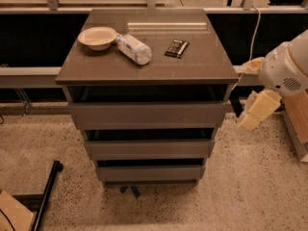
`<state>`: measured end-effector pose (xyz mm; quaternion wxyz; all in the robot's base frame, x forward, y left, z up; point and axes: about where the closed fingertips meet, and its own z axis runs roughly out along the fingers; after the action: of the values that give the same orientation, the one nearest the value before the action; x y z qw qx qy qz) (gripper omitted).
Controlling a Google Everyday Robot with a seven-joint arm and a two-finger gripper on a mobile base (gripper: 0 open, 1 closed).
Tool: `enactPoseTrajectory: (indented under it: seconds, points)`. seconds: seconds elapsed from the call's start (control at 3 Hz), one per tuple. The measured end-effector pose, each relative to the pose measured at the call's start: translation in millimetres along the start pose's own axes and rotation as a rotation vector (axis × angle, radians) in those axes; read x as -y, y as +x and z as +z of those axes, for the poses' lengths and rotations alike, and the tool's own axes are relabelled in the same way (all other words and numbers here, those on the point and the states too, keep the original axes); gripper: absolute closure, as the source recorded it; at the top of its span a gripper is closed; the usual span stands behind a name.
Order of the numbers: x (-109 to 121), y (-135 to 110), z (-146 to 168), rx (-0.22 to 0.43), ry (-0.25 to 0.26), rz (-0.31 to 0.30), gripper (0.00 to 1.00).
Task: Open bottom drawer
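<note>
The cabinet (144, 69) stands in the middle of the view with three grey-brown drawers. The bottom drawer (150, 173) is the lowest and narrowest, with a flat front panel without a handle and a dark gap above it. Its front sits slightly behind the middle drawer (149, 149) and the top drawer (147, 114). My gripper (257, 110) is cream-coloured and hangs below the white arm joint (286, 71) at the right. It is level with the top drawer, to the right of the cabinet and apart from it, well above the bottom drawer.
On the cabinet top lie a shallow bowl (97, 36), a plastic bottle on its side (134, 48) and a dark snack bar (176, 48). A black pole (47, 192) lies on the speckled floor at the lower left. A wooden box edge (298, 124) stands at the far right.
</note>
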<state>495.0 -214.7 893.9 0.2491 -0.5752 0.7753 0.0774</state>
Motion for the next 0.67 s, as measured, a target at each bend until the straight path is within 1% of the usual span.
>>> enactPoseTrajectory:
  seconds: [0.33, 0.67]
  points:
    - [-6, 6, -1, -0.032, 0.003, -0.006, 0.0]
    - [-12, 8, 9, -0.043, 0.032, -0.023, 0.0]
